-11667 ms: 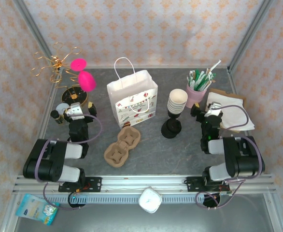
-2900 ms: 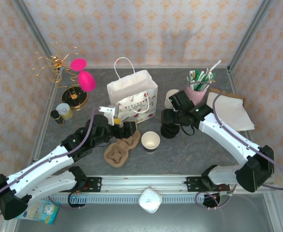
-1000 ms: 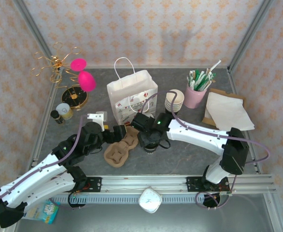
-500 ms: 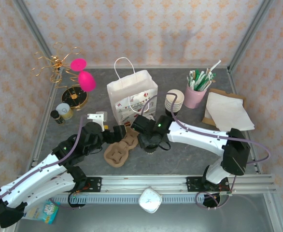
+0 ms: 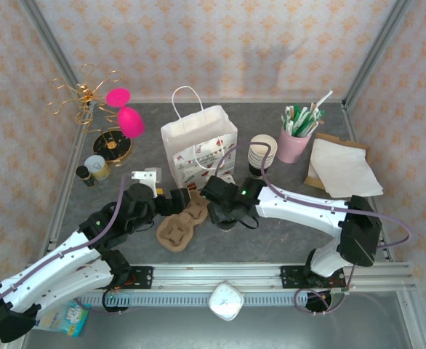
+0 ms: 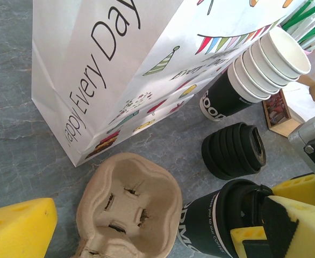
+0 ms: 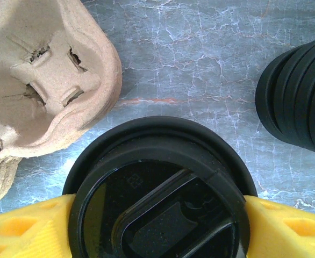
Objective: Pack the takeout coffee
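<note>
The takeout coffee point(image 7: 160, 193) stands on the table just right of the cardboard carrier; it has a dark printed wall point(image 6: 208, 231) and a round black lid. My right gripper point(image 7: 160, 217) is part open around it from above, one yellow pad point(image 7: 34, 228) at each side of the lid. In the top view that gripper point(image 5: 230, 209) covers the cup. My left gripper point(image 5: 175, 201) hangs open over the carrier's far end, with one yellow finger point(image 6: 18, 228) at the lower left of its view.
The cardboard carrier point(image 5: 184, 222) lies left of the cup, and the white paper bag point(image 5: 198, 149) stands behind it. A pile of loose black lids point(image 6: 235, 150) and a stack of lidless cups point(image 5: 262, 150) lie behind the cup. A pink straw holder point(image 5: 294, 142) and napkins point(image 5: 344, 167) are at the back right.
About three seconds ago the cup stood lidless and my right gripper was at the lid pile. Now the lid is on and that gripper is on it, shifted slightly right over the last second.
</note>
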`<state>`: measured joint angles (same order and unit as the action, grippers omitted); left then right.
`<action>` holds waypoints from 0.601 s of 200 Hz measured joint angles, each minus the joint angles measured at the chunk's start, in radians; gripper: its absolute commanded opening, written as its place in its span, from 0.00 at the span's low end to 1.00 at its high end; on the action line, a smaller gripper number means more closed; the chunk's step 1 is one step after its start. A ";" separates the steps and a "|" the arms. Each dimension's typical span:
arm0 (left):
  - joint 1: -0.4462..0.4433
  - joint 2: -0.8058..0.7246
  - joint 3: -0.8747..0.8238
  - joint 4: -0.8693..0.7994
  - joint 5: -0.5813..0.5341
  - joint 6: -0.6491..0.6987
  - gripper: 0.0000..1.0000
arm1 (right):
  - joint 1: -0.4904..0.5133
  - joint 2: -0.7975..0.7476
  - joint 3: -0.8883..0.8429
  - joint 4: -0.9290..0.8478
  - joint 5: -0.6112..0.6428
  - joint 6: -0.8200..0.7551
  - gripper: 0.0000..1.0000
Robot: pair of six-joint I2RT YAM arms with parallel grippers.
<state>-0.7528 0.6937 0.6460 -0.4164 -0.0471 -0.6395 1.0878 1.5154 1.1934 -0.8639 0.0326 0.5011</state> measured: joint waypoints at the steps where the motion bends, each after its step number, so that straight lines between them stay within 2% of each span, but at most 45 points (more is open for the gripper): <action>1: 0.000 0.000 0.000 0.000 0.000 0.000 0.99 | 0.000 0.000 0.000 0.000 0.000 0.000 0.72; 45: 0.000 0.000 0.000 0.000 0.000 0.000 0.99 | 0.002 0.008 0.016 -0.019 0.010 0.027 0.70; 120: 0.000 0.000 0.000 0.000 0.001 0.004 0.99 | 0.003 0.008 0.018 -0.042 0.017 0.076 0.79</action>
<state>-0.7528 0.6941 0.6460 -0.4164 -0.0463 -0.6357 1.0904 1.5238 1.2110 -0.9058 0.0494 0.5766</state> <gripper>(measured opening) 0.990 0.791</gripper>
